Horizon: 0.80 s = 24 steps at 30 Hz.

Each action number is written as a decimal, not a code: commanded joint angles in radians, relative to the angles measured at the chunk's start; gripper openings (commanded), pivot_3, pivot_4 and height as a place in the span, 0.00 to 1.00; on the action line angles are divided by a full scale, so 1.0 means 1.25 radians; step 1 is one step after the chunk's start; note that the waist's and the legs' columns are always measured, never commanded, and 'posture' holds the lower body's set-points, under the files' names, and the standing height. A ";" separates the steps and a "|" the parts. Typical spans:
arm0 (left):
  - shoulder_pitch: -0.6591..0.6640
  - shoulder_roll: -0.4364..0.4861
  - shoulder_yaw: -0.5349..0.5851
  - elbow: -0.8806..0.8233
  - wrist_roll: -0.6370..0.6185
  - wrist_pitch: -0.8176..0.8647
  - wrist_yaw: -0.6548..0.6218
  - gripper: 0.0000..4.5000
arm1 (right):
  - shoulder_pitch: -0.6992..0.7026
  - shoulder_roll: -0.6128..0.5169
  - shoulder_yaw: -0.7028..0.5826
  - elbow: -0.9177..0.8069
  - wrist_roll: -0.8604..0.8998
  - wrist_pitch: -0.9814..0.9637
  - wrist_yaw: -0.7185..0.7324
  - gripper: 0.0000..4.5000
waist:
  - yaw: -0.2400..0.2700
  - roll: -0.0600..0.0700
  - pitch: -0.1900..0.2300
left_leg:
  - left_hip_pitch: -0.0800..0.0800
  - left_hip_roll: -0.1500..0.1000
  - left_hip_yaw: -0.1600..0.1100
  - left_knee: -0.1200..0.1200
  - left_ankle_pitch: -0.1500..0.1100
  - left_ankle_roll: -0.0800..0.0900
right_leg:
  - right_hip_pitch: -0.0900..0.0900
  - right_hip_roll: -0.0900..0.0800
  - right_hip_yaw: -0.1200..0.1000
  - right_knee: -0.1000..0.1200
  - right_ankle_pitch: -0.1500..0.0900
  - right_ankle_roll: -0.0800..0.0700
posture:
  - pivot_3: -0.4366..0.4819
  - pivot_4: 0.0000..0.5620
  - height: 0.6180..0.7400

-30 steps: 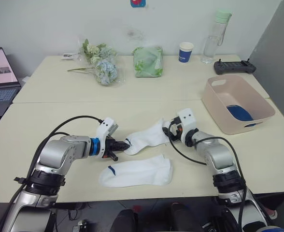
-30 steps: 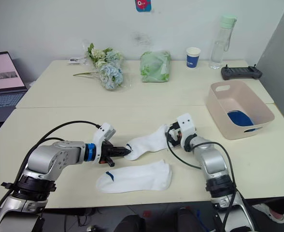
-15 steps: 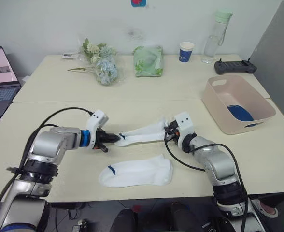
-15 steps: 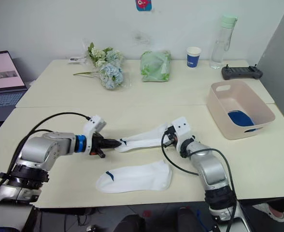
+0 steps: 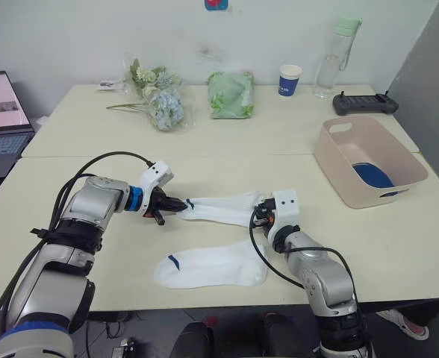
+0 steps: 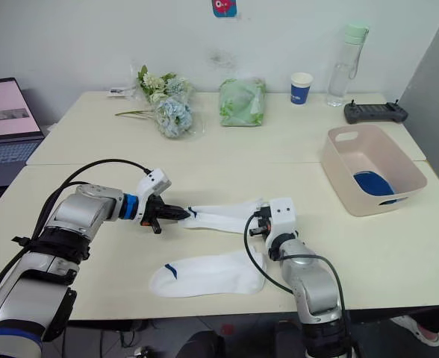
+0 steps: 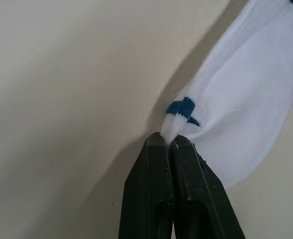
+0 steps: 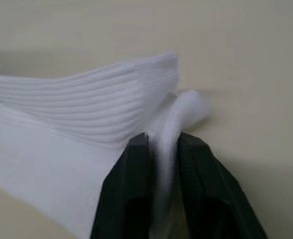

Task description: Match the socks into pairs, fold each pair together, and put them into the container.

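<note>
Navy sock [image 5: 372, 175] in container [image 5: 337, 170] partly hidden by rim.

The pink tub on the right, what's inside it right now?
Inside the pink tub a navy blue bundle lies on the floor toward the near end. The near wall hides its lower edge, so anything tucked beneath cannot be seen.

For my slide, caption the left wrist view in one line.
Left gripper shut on the white sock, pinching its edge beside the small blue mark, above the cream table.
</note>
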 commanded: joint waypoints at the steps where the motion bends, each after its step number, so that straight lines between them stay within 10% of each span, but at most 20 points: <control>1: -0.007 0.003 0.008 0.020 0.023 -0.007 -0.008 0.00 | 0.017 -0.025 -0.028 -0.080 0.002 0.002 -0.002 0.48 | 0.000 0.000 0.000 | 0.000 0.000 0.000 0.000 0.000 0.000 | 0.000 0.000 0.000 0.000 0.000 0.000 | 0.48 0.27 1.00; 7: 0.009 0.013 0.021 0.000 0.020 -0.002 -0.032 0.00 | 0.009 -0.106 -0.056 -0.136 0.017 0.032 0.036 0.96 | -0.001 0.000 0.000 | 0.000 0.000 0.000 0.000 0.000 0.000 | 0.000 0.001 0.000 0.000 0.000 0.000 | 0.48 0.27 1.00; 10: -0.001 0.017 0.054 -0.012 -0.017 0.043 -0.065 0.00 | -0.008 -0.173 -0.049 -0.150 0.017 0.028 0.092 1.00 | -0.002 0.000 0.000 | 0.001 0.000 0.000 0.000 0.000 0.000 | 0.000 0.001 0.000 0.000 0.000 0.000 | 0.48 0.27 1.00; 24: 0.110 0.087 0.192 -0.178 -0.087 0.139 -0.019 0.95 | -0.070 -0.276 -0.060 -0.148 0.080 0.065 0.212 1.00 | -0.005 -0.001 0.001 | 0.000 0.001 -0.001 0.000 0.000 0.000 | 0.000 0.001 0.000 0.000 0.000 0.000 | 0.48 0.27 1.00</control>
